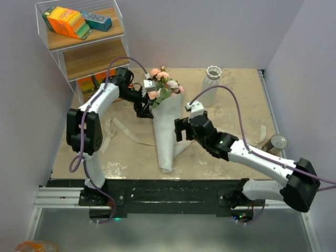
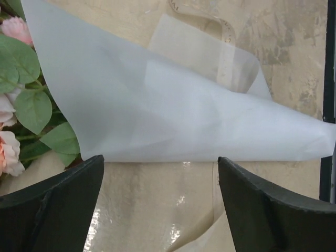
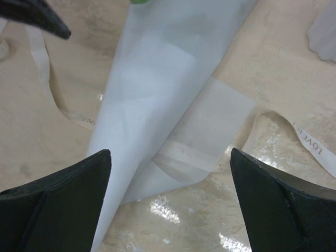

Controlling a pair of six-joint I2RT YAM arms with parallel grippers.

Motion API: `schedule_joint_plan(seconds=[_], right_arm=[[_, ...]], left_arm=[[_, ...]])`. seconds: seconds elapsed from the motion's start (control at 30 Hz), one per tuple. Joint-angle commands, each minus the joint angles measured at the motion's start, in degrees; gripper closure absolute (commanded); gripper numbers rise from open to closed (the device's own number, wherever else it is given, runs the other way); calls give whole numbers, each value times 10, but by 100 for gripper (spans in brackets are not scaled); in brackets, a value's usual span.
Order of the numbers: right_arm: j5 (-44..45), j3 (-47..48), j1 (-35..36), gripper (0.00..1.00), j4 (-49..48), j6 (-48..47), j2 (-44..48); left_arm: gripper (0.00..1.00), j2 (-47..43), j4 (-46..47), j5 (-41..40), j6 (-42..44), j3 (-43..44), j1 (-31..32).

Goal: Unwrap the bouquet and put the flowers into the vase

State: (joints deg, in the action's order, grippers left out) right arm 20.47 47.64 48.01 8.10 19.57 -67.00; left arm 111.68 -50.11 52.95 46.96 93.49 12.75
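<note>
Bouquet (image 1: 165,118) lies mid-surface, wrapped in its paper cone, long axis far-to-near: roses toward far edge, tip toward near edge. Left claw (image 1: 143,108) is spread, holding nothing, just beside the bloom end on its left. Right claw (image 1: 181,130) is spread too, empty, beside mid-cone on its right. Both approx equally near. Vase (image 1: 211,83) stands by far edge, right of blooms, w/ open room between.
</note>
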Motion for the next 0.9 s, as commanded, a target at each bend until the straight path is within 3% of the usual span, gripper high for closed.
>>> schedule_joint_plan(seconds=[0.0,0.1,0.23,0.47,0.67,0.87], right_arm=[[148,53,110,1,16,-34,-61],[250,73,186,1,56,-45,-102],[315,85,270,1,75,-71,-127],[411,142,428,1,115,-147,-243],[418,176,483,1,114,-233,-321],[433,192,489,2,107,-283,-374]], left_arm=[[1,38,-71,63,69,14,-19],[1,20,-55,73,55,-22,-32],[1,-18,35,38,-17,-96,-49],[1,-57,19,25,-49,-115,-98],[1,-129,15,-13,-73,-154,-108],[1,-183,7,-31,-82,-181,-116]])
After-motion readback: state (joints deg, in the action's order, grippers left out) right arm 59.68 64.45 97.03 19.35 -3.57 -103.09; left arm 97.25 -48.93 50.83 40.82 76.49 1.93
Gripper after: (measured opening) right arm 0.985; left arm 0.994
